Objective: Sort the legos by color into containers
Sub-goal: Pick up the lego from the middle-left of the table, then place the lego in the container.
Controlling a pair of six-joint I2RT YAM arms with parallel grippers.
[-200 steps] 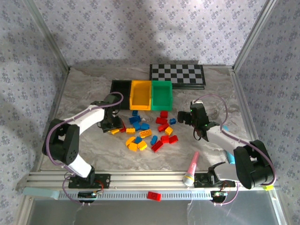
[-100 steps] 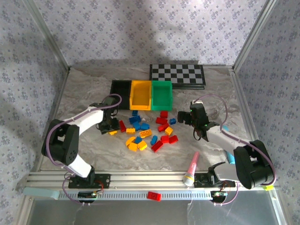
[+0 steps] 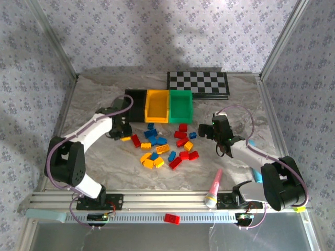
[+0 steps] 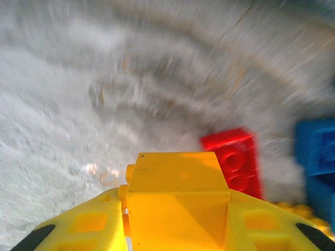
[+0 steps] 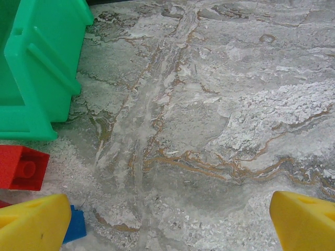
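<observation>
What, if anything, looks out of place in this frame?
One red lego lies on the metal rail at the near edge, off the table and apart from the pile of legos. A pink toy microphone lies at the table's near edge and is not something to be sorted.

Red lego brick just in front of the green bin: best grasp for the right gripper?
Probably straight down from above, pinching the red studded plastic brick across its two open side faces. The green plastic bin crowds its far face and other red bricks sit close on the near side; the marble table beside it is bare. The right gripper is open.
</observation>
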